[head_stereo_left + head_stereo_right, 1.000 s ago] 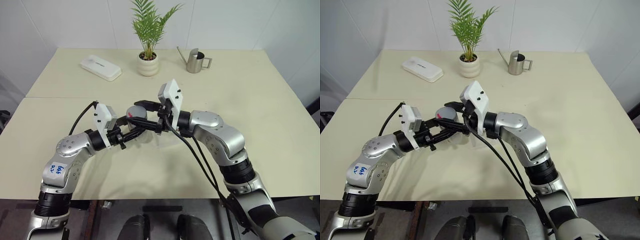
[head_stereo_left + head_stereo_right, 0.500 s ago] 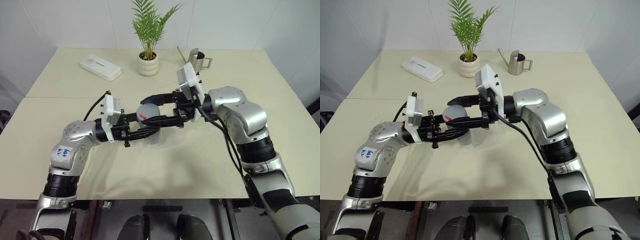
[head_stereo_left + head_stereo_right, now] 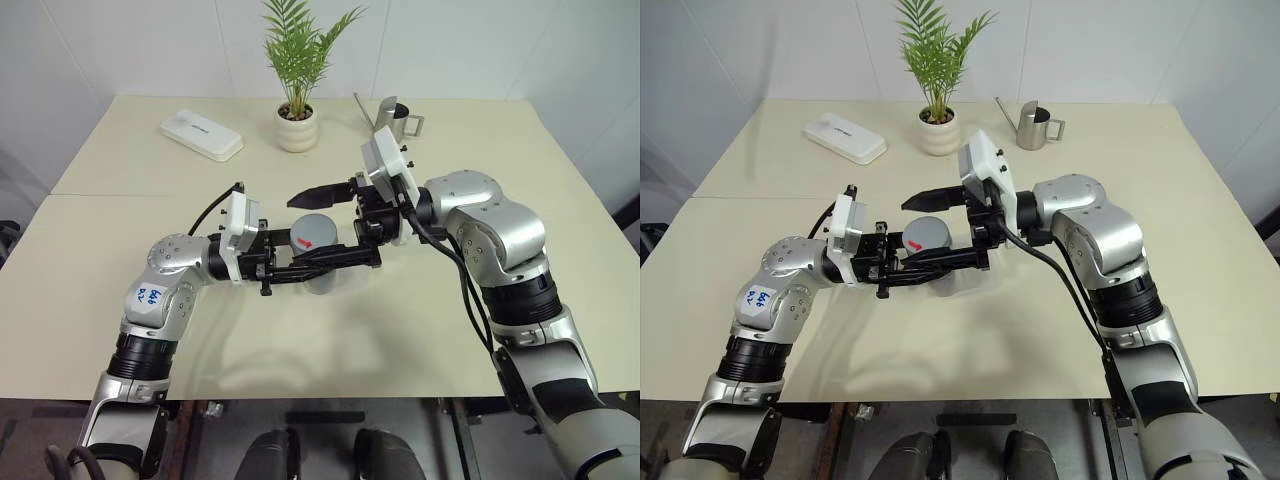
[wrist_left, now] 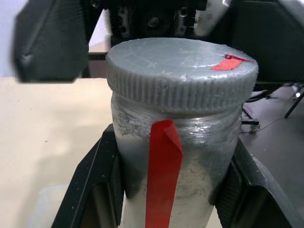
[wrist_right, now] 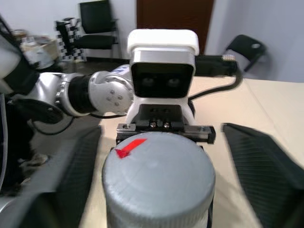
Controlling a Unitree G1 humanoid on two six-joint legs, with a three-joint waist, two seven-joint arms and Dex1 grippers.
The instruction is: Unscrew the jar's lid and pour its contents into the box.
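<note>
My left gripper [image 3: 322, 260] is shut on the silver jar [image 4: 171, 175], its black fingers [image 4: 97, 190] clamped on both sides of the body with the red tape between them. The jar stands upright above the table. The grey lid [image 3: 317, 230], with a red mark on top, sits on the jar. My right gripper [image 3: 322, 222] is open. Its fingers [image 5: 259, 164] stand wide on either side of the lid without touching it. The clear box [image 3: 328, 284] shows faintly on the table just under the jar. The contents are hidden inside the jar.
At the table's back stand a white flat case [image 3: 201, 135], a potted plant [image 3: 297, 128] and a steel watering can [image 3: 393, 121]. A seam runs across the left of the table [image 3: 90, 195]. The front edge lies close below my arms.
Both grippers and the jar have shifted to the right and a little up. The right gripper, earlier closed on the lid, now stands open around it.
</note>
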